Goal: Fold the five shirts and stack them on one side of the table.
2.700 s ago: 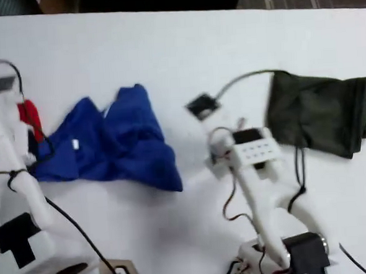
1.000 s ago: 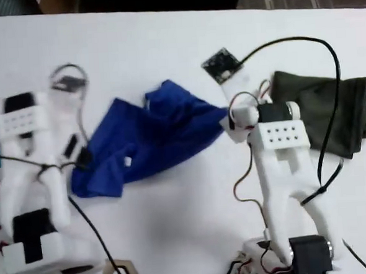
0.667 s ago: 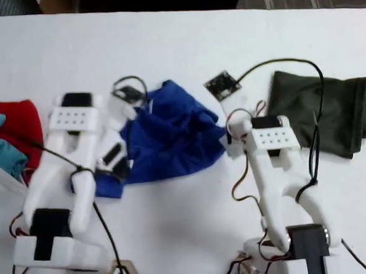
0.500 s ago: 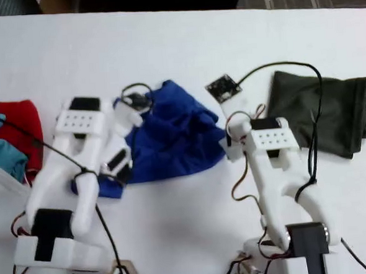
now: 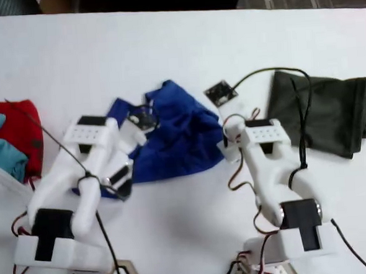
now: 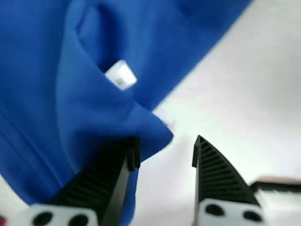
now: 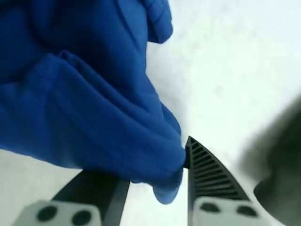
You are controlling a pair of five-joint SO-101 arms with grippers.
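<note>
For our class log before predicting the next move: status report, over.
Left gripper open at edge of blue shirt. Right gripper open, shirt fold between its jaws. Blue shirt bunched, not folded. Dark folded shirt apart, nothing blocking.

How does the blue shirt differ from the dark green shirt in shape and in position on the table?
The blue shirt lies crumpled in a heap at mid-table; the dark green shirt lies folded flat, farther to the right. Both rest on the white table.
</note>
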